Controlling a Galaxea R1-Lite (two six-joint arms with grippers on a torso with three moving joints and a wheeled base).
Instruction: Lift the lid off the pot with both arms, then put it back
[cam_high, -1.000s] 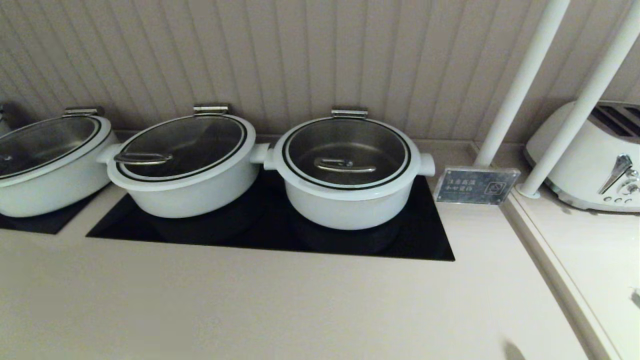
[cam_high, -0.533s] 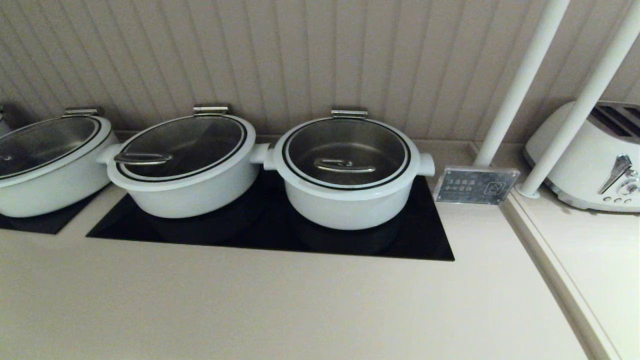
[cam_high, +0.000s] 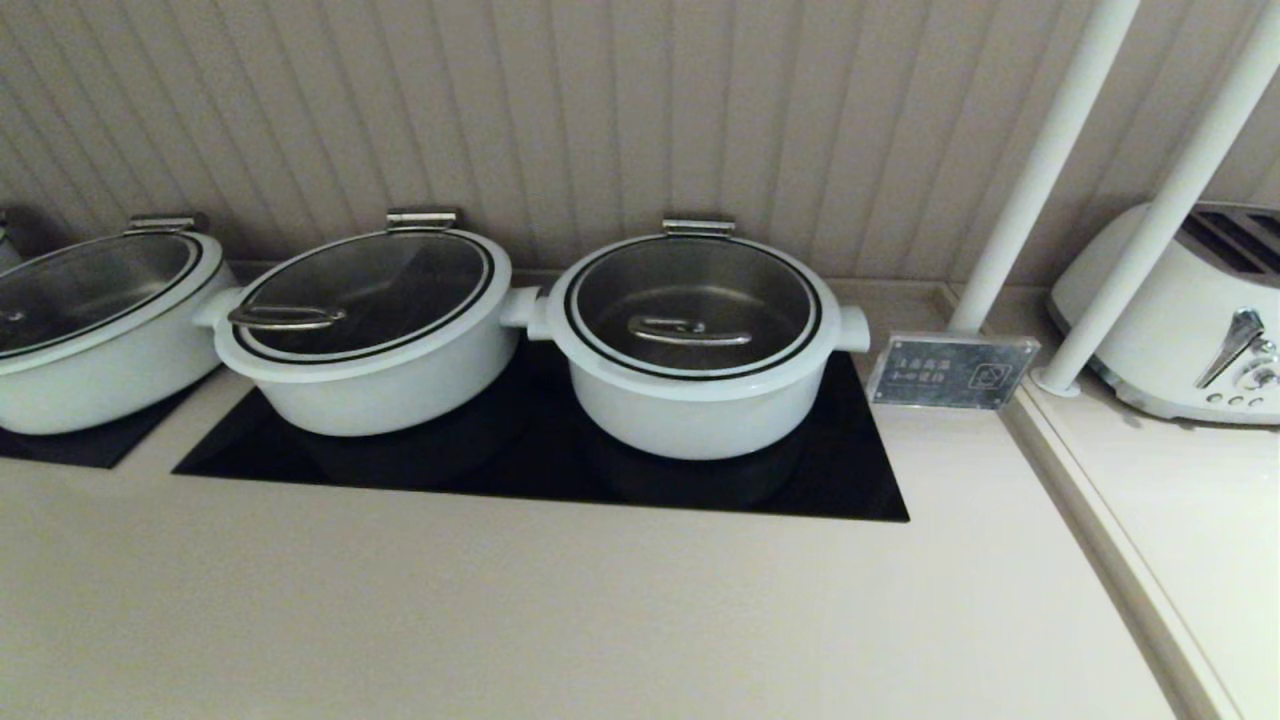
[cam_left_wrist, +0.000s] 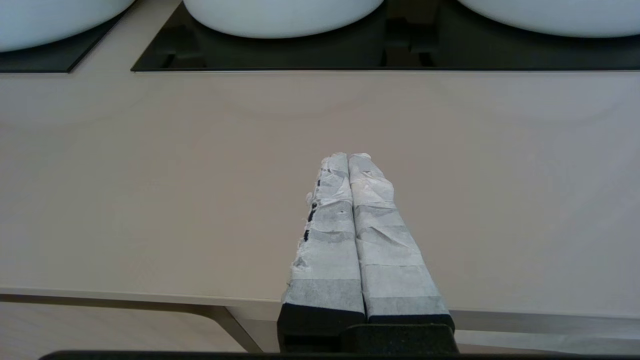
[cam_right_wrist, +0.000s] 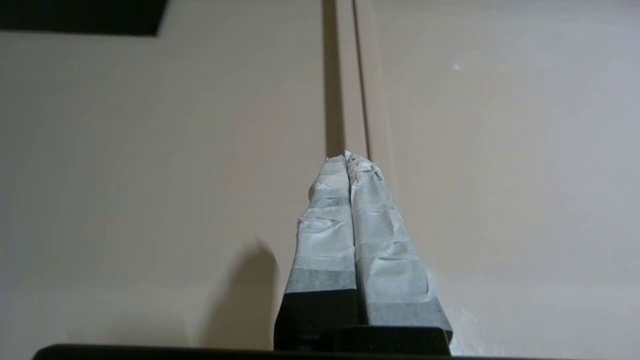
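Three white pots with glass lids stand along the back wall. The right pot (cam_high: 700, 400) carries its lid (cam_high: 693, 300) with a metal handle (cam_high: 688, 330). The middle pot (cam_high: 375, 385) has its lid (cam_high: 368, 285) on too. Neither gripper shows in the head view. My left gripper (cam_left_wrist: 348, 157) is shut and empty, low over the counter near its front edge, short of the pots. My right gripper (cam_right_wrist: 346, 157) is shut and empty over the bare counter by the seam (cam_right_wrist: 350, 75) to the right-hand surface.
The pots sit on a black hob (cam_high: 540, 470). A third pot (cam_high: 90, 330) stands at the far left. A small metal sign (cam_high: 950, 372), two white posts (cam_high: 1040, 170) and a white toaster (cam_high: 1190, 320) are at the right. The counter front (cam_high: 500, 620) is bare.
A dark shadow at the lower right of the counter one second ago has gone from the head view. Pots and lids have not moved.
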